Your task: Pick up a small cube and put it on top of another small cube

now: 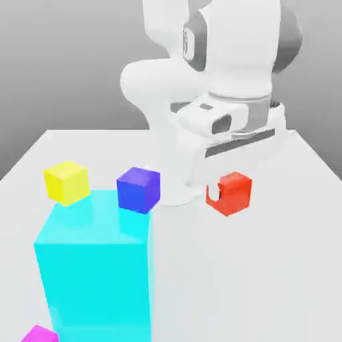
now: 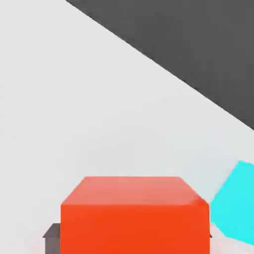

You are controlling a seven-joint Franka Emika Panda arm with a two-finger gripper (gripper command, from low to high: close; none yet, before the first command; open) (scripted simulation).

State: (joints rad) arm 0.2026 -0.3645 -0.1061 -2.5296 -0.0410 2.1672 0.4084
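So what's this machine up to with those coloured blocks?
The white robot arm is gripping the red cube in its end effector. The blue cube and yellow cube look to be on the big cyan block. The red one isn't stacked on anything yet.

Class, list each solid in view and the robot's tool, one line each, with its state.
White tool: closed on the red cube.
Small red-orange cube: gripped.
Big cyan block: ungripped.
Small yellow cube: ungripped; support unclear.
Small blue cube: ungripped; support unclear.
Small magenta solid: ungripped, partly cut off by the exterior view's edge.
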